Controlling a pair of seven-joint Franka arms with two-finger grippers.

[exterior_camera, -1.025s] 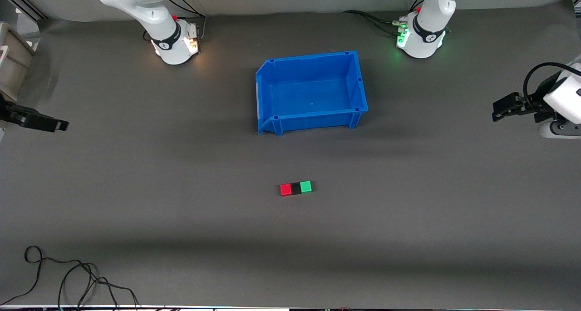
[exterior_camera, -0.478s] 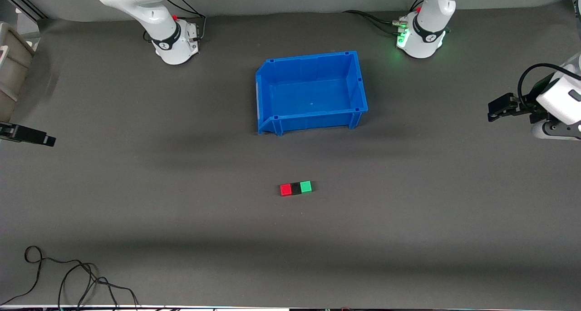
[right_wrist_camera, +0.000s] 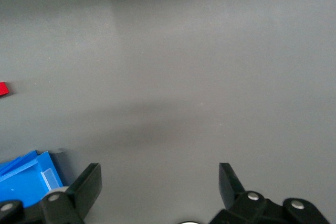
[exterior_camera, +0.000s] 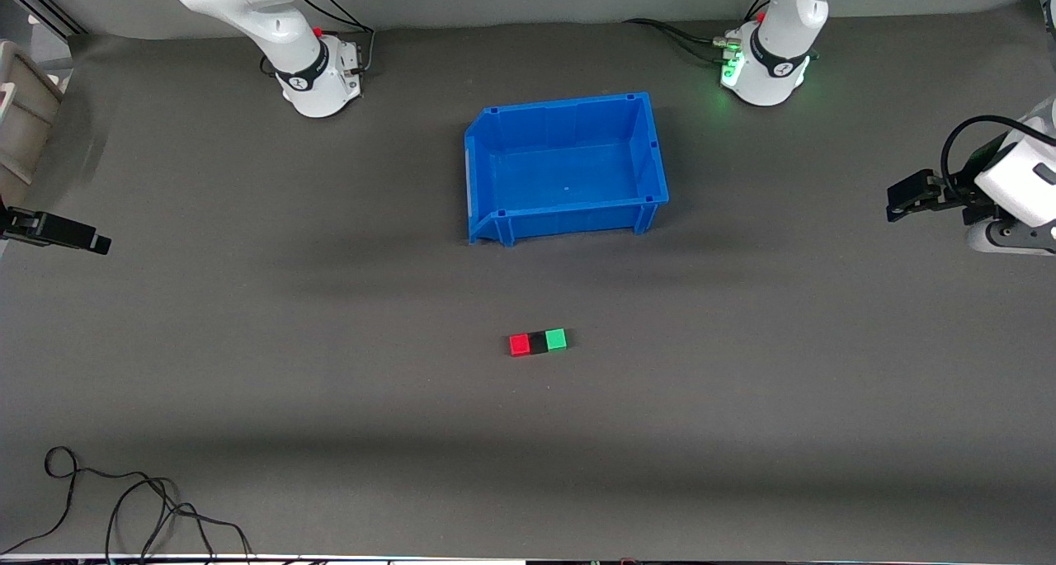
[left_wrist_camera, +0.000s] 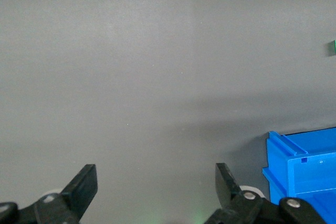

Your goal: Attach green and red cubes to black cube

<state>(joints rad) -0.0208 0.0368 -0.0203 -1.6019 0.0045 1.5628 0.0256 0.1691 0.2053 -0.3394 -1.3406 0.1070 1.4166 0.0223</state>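
Black cube sits just below frame centre on the worktop, red cube and green cube touching its two ends; the row looks joined, though the seams are too small to confirm. Blue bin above them, empty. Left gripper at right edge, right gripper at left edge, both parked wide, fingers apart, empty, likely finished.
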